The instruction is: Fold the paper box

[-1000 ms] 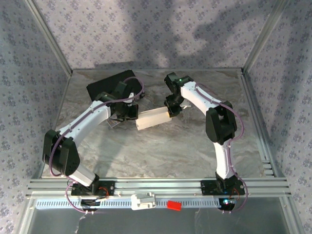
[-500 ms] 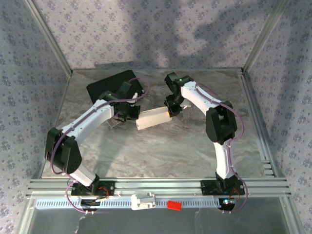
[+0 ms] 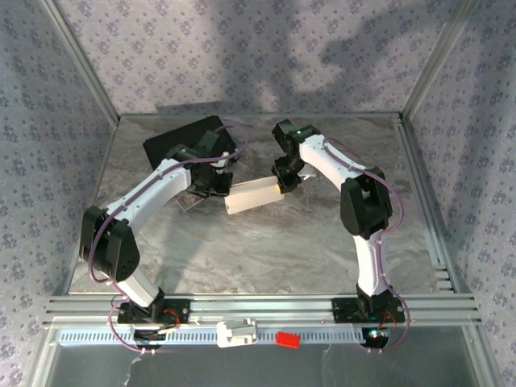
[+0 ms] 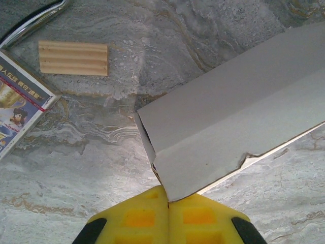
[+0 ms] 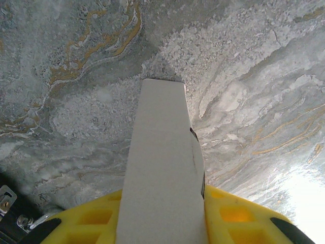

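A: Left claw point(image 3: 219, 187) point(image 4: 166, 201), condition?
B: Yellow pads pressed together, pinching one corner of the white thin-cardboard paper box point(image 3: 252, 196) point(image 4: 238, 127).
A: Right claw point(image 3: 284, 184) point(image 5: 162, 203)?
B: Clamped on the box's opposite end, one yellow pad against each side.
A: Box location?
B: Mid-way across the grey marble-patterned tabletop point(image 3: 266, 250), spanning between the two claws. I cannot tell whether it touches the surface.
A: Other items?
B: One tan ribbed wooden block point(image 4: 73, 58) and one colour-printed card point(image 4: 18, 109), lying near each other beside the left claw. One black rectangular case point(image 3: 173, 141) behind the left arm, apart from the box.
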Robot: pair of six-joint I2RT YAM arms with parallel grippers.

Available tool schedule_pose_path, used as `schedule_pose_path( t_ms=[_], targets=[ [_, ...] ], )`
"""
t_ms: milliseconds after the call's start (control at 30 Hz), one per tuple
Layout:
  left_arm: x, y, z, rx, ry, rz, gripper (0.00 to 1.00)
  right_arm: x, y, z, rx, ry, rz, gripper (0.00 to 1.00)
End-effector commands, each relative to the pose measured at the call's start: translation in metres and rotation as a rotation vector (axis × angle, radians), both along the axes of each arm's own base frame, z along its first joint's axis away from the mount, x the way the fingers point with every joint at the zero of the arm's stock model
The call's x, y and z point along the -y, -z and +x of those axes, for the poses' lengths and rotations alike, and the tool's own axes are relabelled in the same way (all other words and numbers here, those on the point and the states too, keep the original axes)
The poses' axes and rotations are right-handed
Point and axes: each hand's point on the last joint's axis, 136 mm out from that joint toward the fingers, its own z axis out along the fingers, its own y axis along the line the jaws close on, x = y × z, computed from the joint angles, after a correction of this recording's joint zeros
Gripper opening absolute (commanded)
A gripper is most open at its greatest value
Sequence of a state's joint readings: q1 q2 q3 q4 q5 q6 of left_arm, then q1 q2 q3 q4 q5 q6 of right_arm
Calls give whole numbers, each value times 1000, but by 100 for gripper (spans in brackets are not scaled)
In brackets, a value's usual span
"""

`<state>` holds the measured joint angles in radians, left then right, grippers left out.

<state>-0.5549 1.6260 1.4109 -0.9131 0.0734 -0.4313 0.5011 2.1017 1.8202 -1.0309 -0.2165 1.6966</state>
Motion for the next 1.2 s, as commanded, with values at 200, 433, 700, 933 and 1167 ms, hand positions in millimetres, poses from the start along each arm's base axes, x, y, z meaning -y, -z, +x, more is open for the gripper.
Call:
schedule_pose_path(
  t_ms=[200, 433, 700, 933, 1167],
  targets=[
    [25, 37, 7, -50, -44, -46, 4, -11, 22, -10, -38, -59, 5, 31],
    [5, 54, -2, -48, -27, 45, 4, -9, 23, -10, -42, -63, 5, 31],
    [-5, 71, -9, -52, -3, 112, 4, -6, 21, -8, -40, -69, 4, 31],
    [-7, 86, -19, -83, -6, 147, 3, -4, 21, -7, -40, -74, 4, 31],
    [-5, 91, -23, -92, -9, 144, 3, -6, 8, 0, 14, -111, 30, 46]
  ],
)
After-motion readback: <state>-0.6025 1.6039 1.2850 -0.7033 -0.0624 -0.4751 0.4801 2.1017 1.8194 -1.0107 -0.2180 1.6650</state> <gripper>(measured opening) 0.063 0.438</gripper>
